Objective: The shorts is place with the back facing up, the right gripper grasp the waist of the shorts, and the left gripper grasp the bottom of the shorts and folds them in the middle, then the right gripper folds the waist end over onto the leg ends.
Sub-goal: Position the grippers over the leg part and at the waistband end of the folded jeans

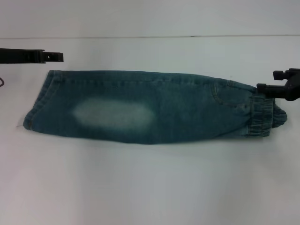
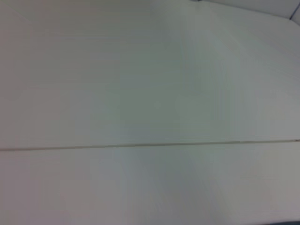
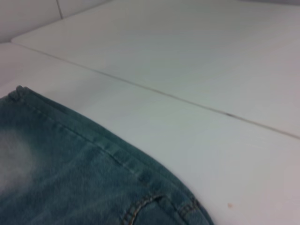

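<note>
Just on the near side of the right gripper lies the waist, a gathered elastic band at that end of the shorts. The shorts lie as one long narrow strip across the table, so the lengthwise fold looks done & the step in hand is prob. the waist-over-to-hems fold.

The right jaws stand spread, w/ nothing between them. The lower tip is at the far top corner of the waist, touching or nearly so; can't say which. The right wrist view shows only the strip's far seamed edge and pocket stitching, no fingers.

To do it well:
- Bite the band itself, all layers, not just the top one, else the strip splits open on the lift.
- Grip near the band's middle rather than the far corner, so the end rises flat w/o twisting.
- Lift only enough to clear the cloth, carry straight along the strip over the pale patch, and lay the band edge-on-edge w/ the leg ends.
- Let go only once the cloth is resting.

Farther back, well apart from the right jaws, the left gripper hangs just beyond the leg ends, off the cloth. It is seen side-on, so open or closed can't be told. Its wrist view shows bare table only. It should stay clear of the landing spot.
</note>
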`<state>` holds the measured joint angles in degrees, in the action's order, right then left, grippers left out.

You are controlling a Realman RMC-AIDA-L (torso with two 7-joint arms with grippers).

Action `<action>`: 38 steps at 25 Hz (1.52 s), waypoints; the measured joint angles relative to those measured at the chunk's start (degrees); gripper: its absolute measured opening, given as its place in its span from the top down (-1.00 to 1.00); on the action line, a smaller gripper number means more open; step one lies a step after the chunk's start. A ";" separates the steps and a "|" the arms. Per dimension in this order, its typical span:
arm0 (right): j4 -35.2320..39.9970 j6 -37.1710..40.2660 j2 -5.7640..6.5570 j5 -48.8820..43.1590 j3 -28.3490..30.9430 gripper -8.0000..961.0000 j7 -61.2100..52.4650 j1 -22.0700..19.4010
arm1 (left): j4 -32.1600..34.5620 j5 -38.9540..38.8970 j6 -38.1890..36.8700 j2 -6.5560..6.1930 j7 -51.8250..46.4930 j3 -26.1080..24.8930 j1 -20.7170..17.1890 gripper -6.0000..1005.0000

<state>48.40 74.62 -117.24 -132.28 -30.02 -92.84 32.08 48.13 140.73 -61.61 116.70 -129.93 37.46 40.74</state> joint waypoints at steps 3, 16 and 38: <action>1.80 1.59 -0.19 -0.42 -0.38 -0.42 -1.36 -0.78 | 1.10 -0.13 -1.08 0.76 2.47 -0.03 -0.32 -0.29; 2.67 15.32 -1.68 15.74 3.24 -0.91 15.60 -14.74 | 4.44 -21.92 -26.86 1.68 27.76 -1.16 -10.03 -0.85; -21.52 3.38 -2.26 18.26 5.92 -0.91 42.93 -14.47 | 2.75 -21.99 -38.46 3.11 31.64 2.44 -11.11 -0.86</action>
<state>26.88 78.00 -119.49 -114.02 -24.09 -49.91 17.61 50.88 118.74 -100.07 119.81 -98.29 39.91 29.63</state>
